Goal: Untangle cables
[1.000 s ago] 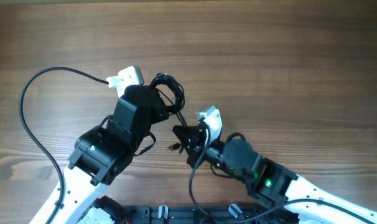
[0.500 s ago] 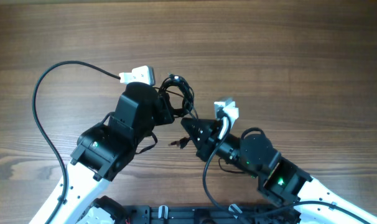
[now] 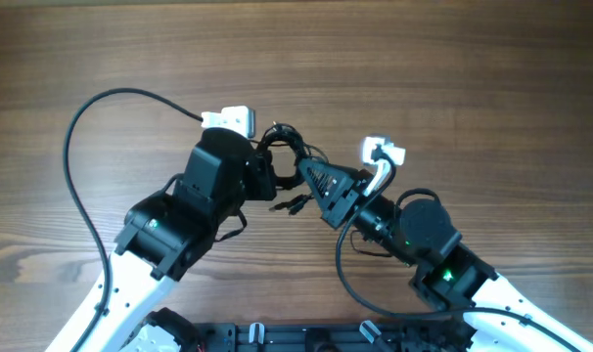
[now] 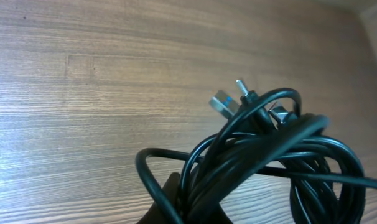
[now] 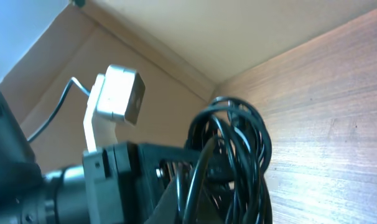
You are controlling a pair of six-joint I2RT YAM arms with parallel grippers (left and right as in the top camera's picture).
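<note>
The cables [image 3: 285,147] form one knotted bundle of thin black wire, held between the two arms above the wooden table [image 3: 453,78]. My left gripper [image 3: 268,178] is shut on the bundle's left side. My right gripper [image 3: 302,173] is shut on its right side, tip to tip with the left. Two small plug ends [image 3: 294,205] dangle below. In the left wrist view the cables [image 4: 272,152] loop out of my gripper [image 4: 198,208], with silver plug ends [image 4: 224,102] sticking up. In the right wrist view the cables [image 5: 238,146] rise from my gripper [image 5: 204,199].
Thick black camera leads arc from the left arm's white camera module [image 3: 228,121] and the right arm's white camera module [image 3: 383,153]. The left arm's camera module [image 5: 117,96] shows close in the right wrist view. The arms' base rail [image 3: 306,334] runs along the near edge.
Both grippers have moved right, the right one also toward the far side, carrying the bundle with them. The right gripper has closed in tip to tip with the left. The plug ends still dangle below.
</note>
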